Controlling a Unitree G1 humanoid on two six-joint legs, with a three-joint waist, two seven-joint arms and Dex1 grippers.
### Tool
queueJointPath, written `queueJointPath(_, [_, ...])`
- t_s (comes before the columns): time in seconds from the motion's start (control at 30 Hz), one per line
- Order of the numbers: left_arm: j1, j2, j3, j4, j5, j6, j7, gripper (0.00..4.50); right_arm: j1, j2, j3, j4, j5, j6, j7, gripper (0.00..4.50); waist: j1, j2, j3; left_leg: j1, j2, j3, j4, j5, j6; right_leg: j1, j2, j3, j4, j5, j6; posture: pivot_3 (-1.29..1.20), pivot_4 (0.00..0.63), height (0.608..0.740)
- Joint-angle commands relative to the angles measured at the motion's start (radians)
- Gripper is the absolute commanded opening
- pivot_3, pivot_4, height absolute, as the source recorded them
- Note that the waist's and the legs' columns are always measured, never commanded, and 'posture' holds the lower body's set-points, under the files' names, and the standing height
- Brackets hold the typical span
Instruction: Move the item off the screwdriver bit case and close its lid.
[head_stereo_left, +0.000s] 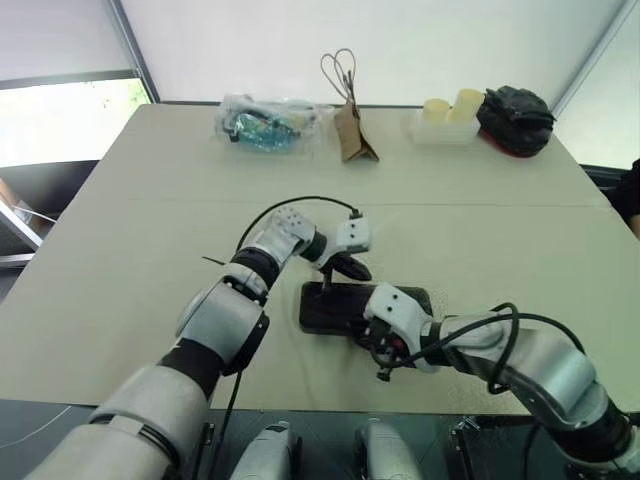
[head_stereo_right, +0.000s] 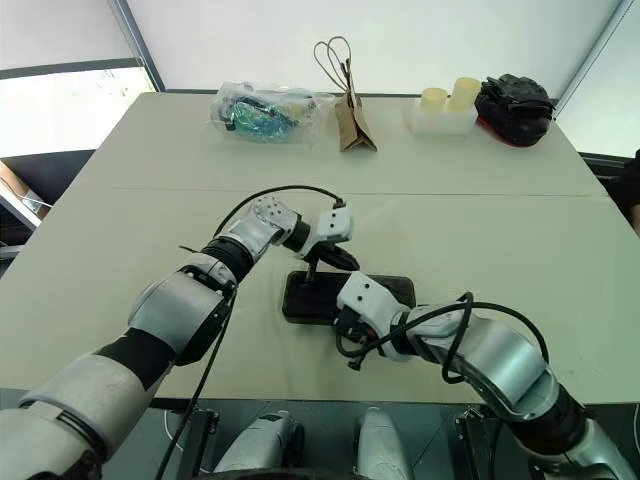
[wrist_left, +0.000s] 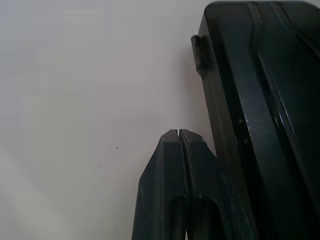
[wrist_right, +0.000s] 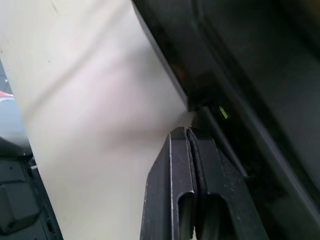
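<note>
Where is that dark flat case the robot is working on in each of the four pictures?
Left eye view: the screwdriver bit case lies low of centre on the table, between both arms.
Right eye view: same spot, slightly further left.
Left wrist view: it runs along one side, beside the shut left gripper.
Right wrist view: its edge crosses above the shut right gripper.
Shared landmark: the beige table.

A: Status of the flat rectangular dark plastic screwdriver bit case?

B: Lies flat on the table near the front edge, long side running left-right, roughly centre.

A: The flat dark plastic lid?

B: Appears down on the tray. Small black latch tab sticks out at one edge. Nothing resting on top.
</note>
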Motion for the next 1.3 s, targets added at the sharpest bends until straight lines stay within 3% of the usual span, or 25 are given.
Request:
queueJointPath(0.03, [0.019,-0.013,0.004,-0.005,0.018,-0.004,-0.073,0.00,-0.022,-0.001,0.018,0.000,-0.031,-0.007,-0.026,0.04,-0.001,0.000,0.000,0.000,0.000,0.000,0.000,0.000,0.000,0.000,0.000,0.000,0.000,0.000,0.000,0.00,0.150,0.740])
queueJointPath(0.63, [0.102,-0.045,-0.004,-0.042,0.060,-0.060,-0.153,0.00,-0.118,-0.057,0.116,0.143,-0.153,-0.112,-0.063,0.04,-0.006,-0.001,-0.002,0.007,0.001,0.000,-0.003,0.000,0.000,0.005,0.001,0.000,0.000,0.000,0.000,0.00,0.150,0.740])
queueJointPath(0.8, [0.108,-0.039,-0.001,-0.040,0.077,-0.092,-0.077,0.00,-0.104,-0.058,0.056,0.097,-0.088,-0.079,-0.035,0.04,-0.004,-0.002,-0.002,0.007,0.002,0.000,-0.003,0.000,0.000,0.005,0.001,0.000,0.000,0.000,0.000,0.00,0.150,0.740])
queueJointPath(0.97, [0.062,0.007,0.122,-0.025,-0.004,-0.040,0.061,0.00,0.074,-0.073,-0.229,-0.163,0.173,0.072,0.090,0.04,0.022,-0.001,-0.002,0.006,-0.001,-0.001,0.000,-0.001,0.002,0.006,0.000,0.000,0.000,0.000,0.000,0.00,0.150,0.740])
queueJointPath(1.1, [0.012,0.117,0.358,-0.051,-0.213,0.126,0.067,0.00,0.168,-0.013,-0.614,-0.230,0.419,0.104,0.155,0.04,0.015,-0.002,0.000,0.003,0.000,0.000,0.000,-0.001,0.002,0.003,0.000,0.000,0.000,0.000,0.000,0.00,0.150,0.740])
queueJointPath(1.2, [0.023,0.216,0.450,-0.103,-0.286,0.193,0.075,0.00,0.185,-0.024,-0.774,-0.161,0.438,0.081,0.127,0.04,0.001,-0.002,0.000,0.002,0.001,0.000,0.000,-0.001,0.002,0.002,0.001,0.000,0.001,0.000,0.000,0.00,0.150,0.740])
queueJointPath(1.3, [0.082,0.329,0.511,-0.187,-0.328,0.264,0.124,0.00,0.195,-0.030,-0.858,-0.022,0.364,0.011,0.076,0.04,-0.002,-0.002,0.000,0.003,0.001,0.000,-0.001,-0.001,0.002,0.002,0.000,0.000,0.001,0.000,0.000,0.00,0.150,0.740])
